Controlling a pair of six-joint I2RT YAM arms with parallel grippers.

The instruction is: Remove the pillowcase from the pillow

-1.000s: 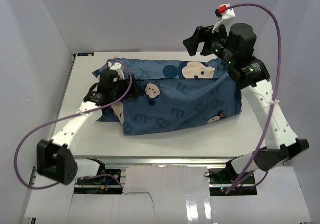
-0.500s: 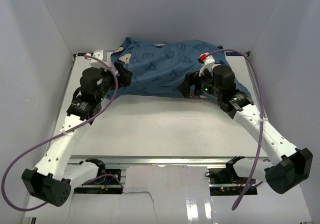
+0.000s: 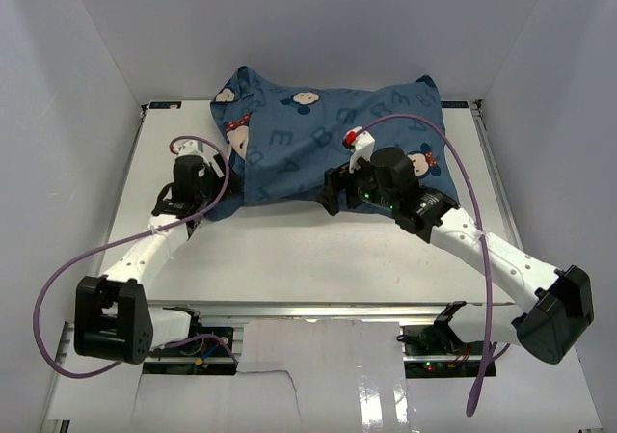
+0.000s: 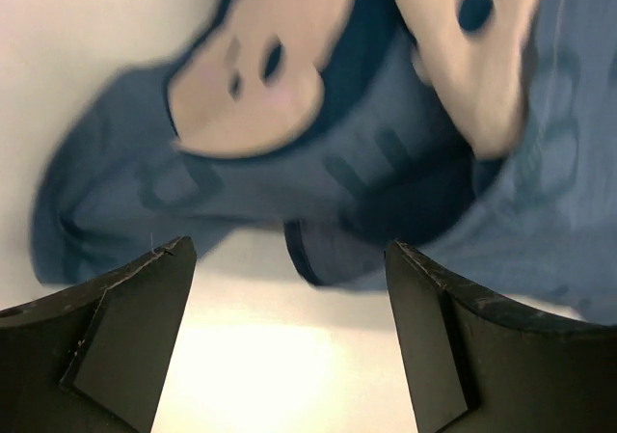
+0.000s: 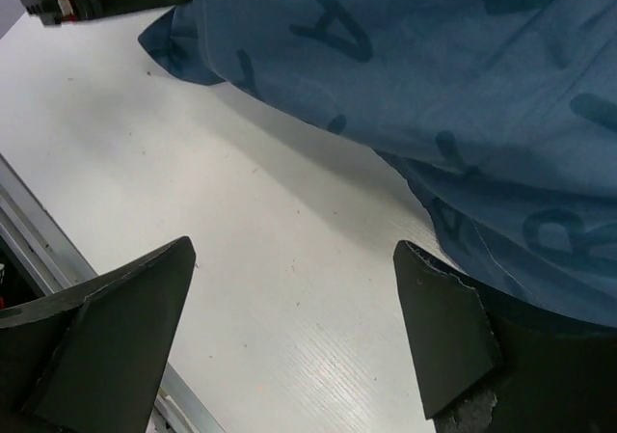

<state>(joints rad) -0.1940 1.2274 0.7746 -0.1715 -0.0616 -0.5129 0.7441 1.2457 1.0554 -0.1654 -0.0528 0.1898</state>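
White bench [image 3: 289, 250], blue pillowcase [image 3: 318, 134] bunched upper middle, left gripper [image 4: 289, 248] and right gripper [image 5: 294, 248] at its lower edge — jaws spread on both

The blue pillowcase [image 3: 318, 129] lies bunched on the white bench [image 3: 289, 250] (mouse faces and letters showing). The left end effector [image 3: 224, 168] sits at its left edge, the right end effector [image 3: 335, 190] just beside its near edge.

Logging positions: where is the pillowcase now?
Top view: the pillowcase lies across the table's far middle, its near edge beside the left hand and right hand.
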